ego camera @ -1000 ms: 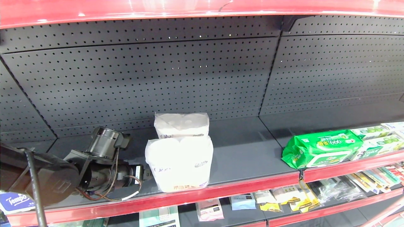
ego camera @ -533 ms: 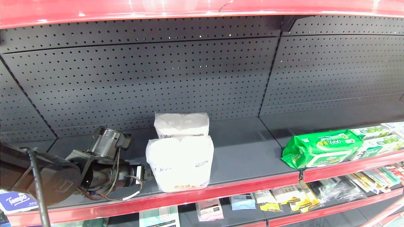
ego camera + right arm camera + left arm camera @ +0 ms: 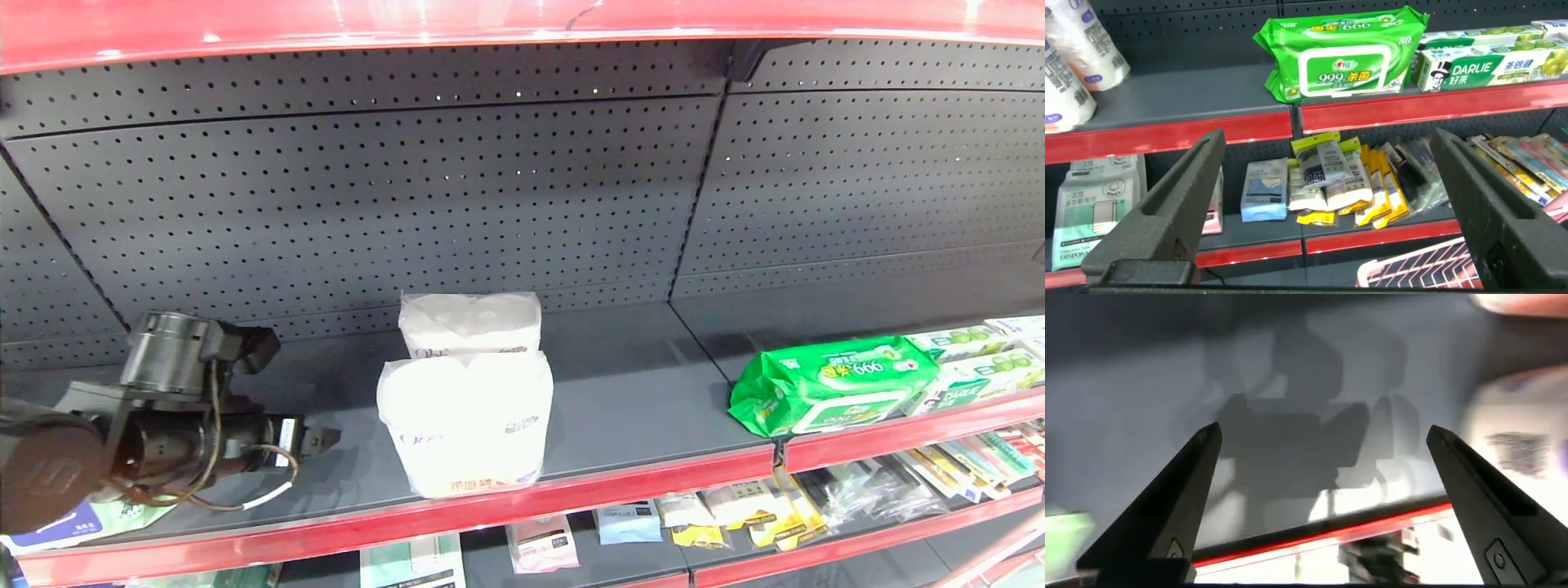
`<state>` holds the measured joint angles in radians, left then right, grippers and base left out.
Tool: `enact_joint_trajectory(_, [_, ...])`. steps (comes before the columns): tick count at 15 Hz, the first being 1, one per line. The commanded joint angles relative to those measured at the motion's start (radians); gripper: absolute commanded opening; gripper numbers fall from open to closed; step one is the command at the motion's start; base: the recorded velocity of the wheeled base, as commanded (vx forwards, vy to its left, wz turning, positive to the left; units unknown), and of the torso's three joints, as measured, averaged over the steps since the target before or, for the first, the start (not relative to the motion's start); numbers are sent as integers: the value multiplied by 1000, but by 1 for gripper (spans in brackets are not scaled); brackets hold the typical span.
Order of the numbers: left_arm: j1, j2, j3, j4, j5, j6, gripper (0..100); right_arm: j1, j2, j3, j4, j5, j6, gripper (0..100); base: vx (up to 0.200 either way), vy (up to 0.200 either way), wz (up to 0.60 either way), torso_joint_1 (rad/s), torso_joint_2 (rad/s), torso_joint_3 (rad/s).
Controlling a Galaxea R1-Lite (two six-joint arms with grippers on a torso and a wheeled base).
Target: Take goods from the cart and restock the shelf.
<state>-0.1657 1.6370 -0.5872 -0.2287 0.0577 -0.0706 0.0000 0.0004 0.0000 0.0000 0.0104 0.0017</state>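
Two plump white paper packs (image 3: 464, 431) on shelf (image 3: 637, 400), one behind another; left claw (image 3: 1323, 431), right claw (image 3: 1327, 135) spread, empty.

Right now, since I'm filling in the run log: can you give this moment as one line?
left gripper: open, empty, beside front tissue pack, apart | right gripper: open, empty | rear tissue pack: behind front one on shelf
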Motion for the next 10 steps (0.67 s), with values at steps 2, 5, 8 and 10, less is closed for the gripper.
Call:
enact_joint_trajectory(2, [192,-464,144,91,-10,215,100,0,0,0,0,0,0,100,0,0,0,0,0,0])
enact_joint_trajectory(5, [410,-1040,248,233,-153,301,100,0,0,0,0,0,0,100,0,0,0,0,0,0])
enact_joint_trajectory(8, [422,-1459,251,338,-403,203,100,0,0,0,0,0,0,100,0,0,0,0,0,0])
enact_joint_trajectory(10, [400,-1637,285,496,-418,146,100,0,0,0,0,0,0,100,0,0,0,0,0,0])
